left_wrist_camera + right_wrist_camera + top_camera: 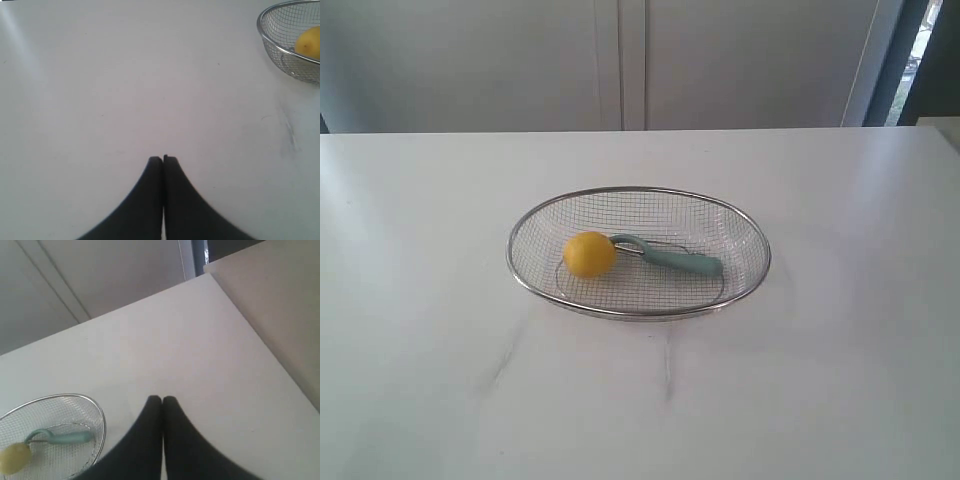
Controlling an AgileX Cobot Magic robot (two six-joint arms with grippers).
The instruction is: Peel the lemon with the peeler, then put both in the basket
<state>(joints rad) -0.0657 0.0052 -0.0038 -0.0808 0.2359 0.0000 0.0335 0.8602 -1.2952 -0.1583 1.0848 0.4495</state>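
Silver wire basket (640, 188) sits mid-frame on the white table (440, 380). Inside it, the yellow lemon (589, 254) lies left of centre, with the teal peeler (682, 262) just to its right. The left gripper (163, 159) and right gripper (161, 399) are both pinched closed, holding nothing, apart from the basket.
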